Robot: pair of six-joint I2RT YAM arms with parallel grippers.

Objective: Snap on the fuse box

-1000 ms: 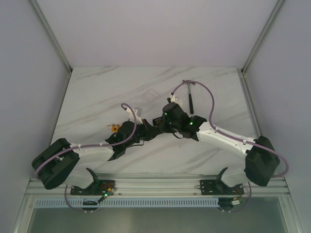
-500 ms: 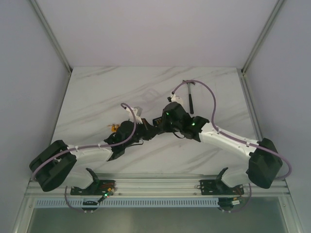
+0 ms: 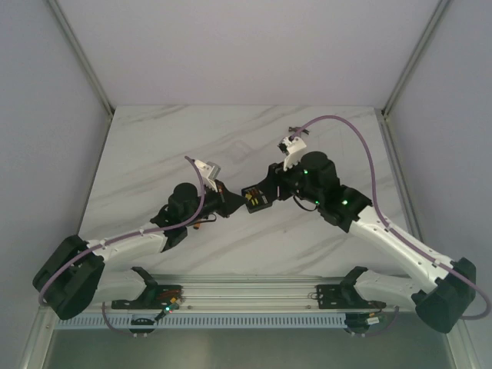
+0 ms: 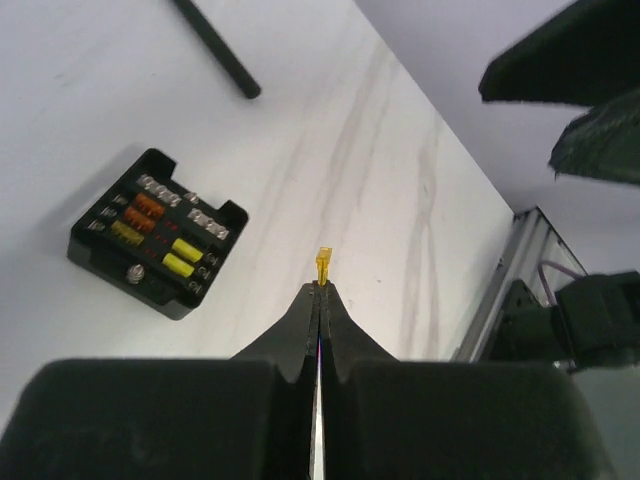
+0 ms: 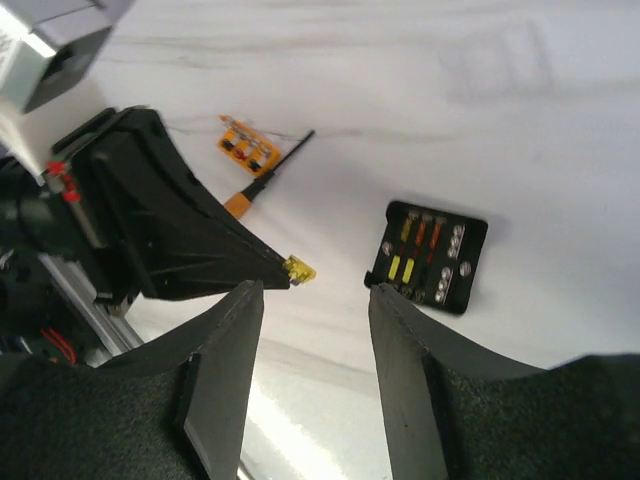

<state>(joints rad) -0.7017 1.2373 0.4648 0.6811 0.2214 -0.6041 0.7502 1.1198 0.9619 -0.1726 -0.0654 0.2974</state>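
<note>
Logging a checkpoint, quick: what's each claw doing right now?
Left claw: closed, pinching a small yellow fuse.
Right claw: open, holding nothing.

White marble-patterned table point(image 3: 154, 146), grey veining across the top. Lying flat on the table: small flat orange block point(image 5: 248, 146) with thin wires trailing off it, a slim tool point(image 5: 268, 178) with a black shaft and an orange end, and a separate black rod point(image 4: 215, 45). One tiny yellow fuse point(image 4: 323, 266) is raised clear of the table surface.
</note>
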